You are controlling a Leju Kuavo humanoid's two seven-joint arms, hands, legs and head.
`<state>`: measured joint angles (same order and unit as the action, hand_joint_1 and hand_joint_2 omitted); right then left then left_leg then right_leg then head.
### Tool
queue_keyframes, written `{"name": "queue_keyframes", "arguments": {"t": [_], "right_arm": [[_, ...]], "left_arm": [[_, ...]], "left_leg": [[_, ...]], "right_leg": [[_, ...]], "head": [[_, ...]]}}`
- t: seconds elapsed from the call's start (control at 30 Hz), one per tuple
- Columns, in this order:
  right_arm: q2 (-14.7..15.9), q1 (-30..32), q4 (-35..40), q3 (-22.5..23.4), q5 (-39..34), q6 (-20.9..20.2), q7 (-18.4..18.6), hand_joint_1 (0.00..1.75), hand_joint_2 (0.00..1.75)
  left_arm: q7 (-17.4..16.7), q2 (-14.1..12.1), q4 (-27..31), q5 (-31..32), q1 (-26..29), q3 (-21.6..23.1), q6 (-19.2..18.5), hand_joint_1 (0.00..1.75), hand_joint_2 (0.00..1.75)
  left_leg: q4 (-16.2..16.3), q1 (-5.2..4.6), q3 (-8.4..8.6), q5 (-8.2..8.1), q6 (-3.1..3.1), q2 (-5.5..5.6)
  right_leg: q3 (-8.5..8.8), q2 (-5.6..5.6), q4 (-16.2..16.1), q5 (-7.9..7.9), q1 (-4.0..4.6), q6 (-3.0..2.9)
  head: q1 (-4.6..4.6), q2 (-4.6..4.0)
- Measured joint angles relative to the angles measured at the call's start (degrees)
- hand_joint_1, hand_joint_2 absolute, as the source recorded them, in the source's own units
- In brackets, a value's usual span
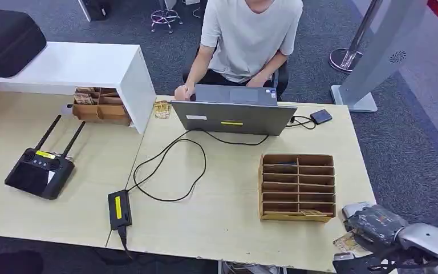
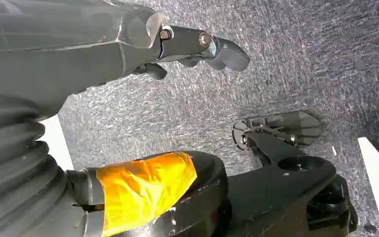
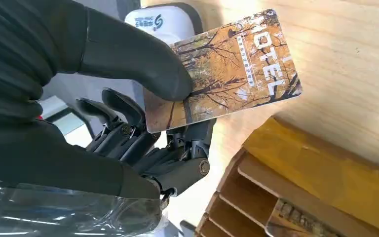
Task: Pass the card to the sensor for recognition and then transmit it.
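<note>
My right hand (image 1: 376, 225) is at the table's front right corner, just right of the wooden card box (image 1: 297, 187). It pinches a hotel card (image 3: 227, 69) printed with autumn trees between the thumb and fingers. The card (image 1: 348, 244) is held over the white sensor (image 3: 165, 22), whose top pokes out behind it. In the head view the sensor (image 1: 355, 209) is a pale edge beside the hand. My left hand (image 2: 128, 44) hangs over the grey carpet and holds nothing.
A person sits behind the open laptop (image 1: 234, 114) across the table (image 1: 228, 217). Its cable loops to a black adapter (image 1: 119, 209). A black remote (image 1: 40, 171) lies left. A second card (image 3: 296, 219) sits in the wooden card box (image 3: 325, 177).
</note>
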<state>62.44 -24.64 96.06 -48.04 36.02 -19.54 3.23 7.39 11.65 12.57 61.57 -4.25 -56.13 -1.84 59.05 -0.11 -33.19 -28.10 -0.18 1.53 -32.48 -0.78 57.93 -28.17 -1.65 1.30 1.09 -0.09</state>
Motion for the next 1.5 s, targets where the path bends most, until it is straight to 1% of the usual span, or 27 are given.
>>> {"name": "queue_keyframes", "arguments": {"t": [0.37,0.5,0.57,0.6,0.7,0.77,0.8,0.83,0.9,1.0,1.07,1.17,1.33,1.5], "right_arm": [[-1.1,0.0,-1.0,-0.2,0.2,0.0,-0.1,1.75,1.75],[-1.9,0.5,-1.8,-0.2,2.8,0.3,0.2,1.75,1.75],[-1.8,0.9,-1.9,0.0,2.4,0.1,0.8,1.75,1.75],[-1.4,1.5,-1.7,0.2,1.6,0.1,1.5,1.75,1.75],[3.3,6.2,1.0,3.3,-3.2,1.7,5.0,1.75,1.75],[8.2,12.4,3.9,7.5,-7.2,5.7,8.2,1.75,1.75],[10.2,16.4,5.1,9.7,-8.4,7.1,9.0,1.75,1.75],[11.9,20.1,6.2,12.5,-9.0,8.0,9.5,1.75,1.75],[14.1,25.6,7.9,17.3,-9.5,8.7,10.1,1.75,1.75],[15.8,30.3,9.4,21.7,-9.4,9.0,10.5,1.75,1.75],[16.5,32.1,10.0,23.4,-9.3,8.9,10.5,1.75,1.75],[16.8,33.7,10.7,25.5,-8.8,8.0,10.5,1.75,1.75],[16.9,34.8,11.0,27.0,-8.6,8.0,10.5,1.75,1.75],[16.9,35.2,11.2,27.5,-8.6,8.0,10.5,1.75,1.75]], "left_arm": [[-0.2,0.0,0.0,0.0,0.0,0.0,0.0,0.00,1.75],[-0.3,0.0,0.0,0.1,0.0,0.0,0.0,0.00,1.75],[-0.3,0.0,0.0,0.1,0.0,0.0,0.1,0.00,1.75],[-0.3,0.0,0.0,0.0,0.0,0.0,0.0,0.00,1.75],[-0.4,0.0,0.0,-0.2,0.1,0.0,0.0,0.00,1.75],[-0.5,0.0,0.0,-0.4,0.1,0.0,0.0,0.00,1.75],[-0.5,0.0,0.0,-0.4,0.2,0.0,0.0,0.00,1.75],[-0.5,-0.1,0.0,-0.4,0.2,0.0,0.0,0.00,1.75],[-0.6,-0.1,0.0,-0.4,0.2,0.0,0.0,0.00,1.75],[-0.6,-0.1,0.0,-0.4,0.1,0.0,0.0,0.00,1.75],[-0.6,0.0,0.0,-0.4,0.1,0.0,0.0,0.00,1.75],[-0.6,0.0,0.0,-0.4,0.1,0.0,0.0,0.00,1.75],[-0.6,0.0,0.0,-0.4,0.1,0.0,0.0,0.00,1.75],[-0.6,0.0,0.0,-0.4,0.1,0.0,0.0,0.00,1.75]], "left_leg": [[0.0,0.00,0.00,0.00,0.00,0.00],[0.0,0.00,0.01,0.00,0.00,0.00],[0.0,0.00,0.03,0.00,0.00,0.00],[0.0,-0.01,0.03,0.00,0.00,0.02],[0.0,-0.06,-0.07,-0.01,0.02,0.24],[0.0,-0.07,-0.09,-0.06,0.10,0.26],[0.0,-0.08,-0.11,-0.10,0.15,0.26],[0.0,-0.07,-0.13,-0.11,0.16,0.23],[0.0,-0.08,-0.07,-0.18,0.18,0.05],[0.0,-0.12,0.05,-0.22,0.19,-0.16],[0.0,-0.13,0.06,-0.21,0.19,-0.15],[0.0,-0.13,0.09,-0.20,0.19,-0.16],[0.0,-0.15,0.10,-0.21,0.19,-0.15],[0.0,-0.16,0.10,-0.21,0.20,-0.16]], "right_leg": [[0.00,0.00,0.0,0.00,0.00,0.00],[0.00,0.00,0.0,0.00,0.00,0.00],[-0.02,0.00,0.0,0.00,0.00,0.00],[-0.03,-0.03,0.0,0.00,-0.01,0.00],[0.00,-0.28,0.0,-0.06,-0.06,0.09],[0.00,-0.29,0.0,-0.12,-0.07,0.18],[0.02,-0.29,0.0,-0.14,-0.07,0.21],[0.02,-0.26,0.0,-0.15,-0.07,0.23],[-0.04,-0.04,0.0,-0.15,-0.08,0.23],[-0.03,0.17,0.0,-0.15,-0.13,0.23],[-0.02,0.15,0.0,-0.15,-0.13,0.23],[0.01,0.16,0.0,-0.14,-0.14,0.23],[0.02,0.15,0.0,-0.14,-0.15,0.23],[0.02,0.16,0.0,-0.15,-0.16,0.23]], "head": [[0.00,0.00],[0.00,0.00],[0.00,0.00],[0.02,0.00],[0.00,0.00],[-0.02,0.00],[0.00,0.00],[0.00,0.00],[0.02,0.00],[0.00,0.00],[0.00,0.00],[0.02,0.00],[0.00,0.00],[0.00,0.00]]}}
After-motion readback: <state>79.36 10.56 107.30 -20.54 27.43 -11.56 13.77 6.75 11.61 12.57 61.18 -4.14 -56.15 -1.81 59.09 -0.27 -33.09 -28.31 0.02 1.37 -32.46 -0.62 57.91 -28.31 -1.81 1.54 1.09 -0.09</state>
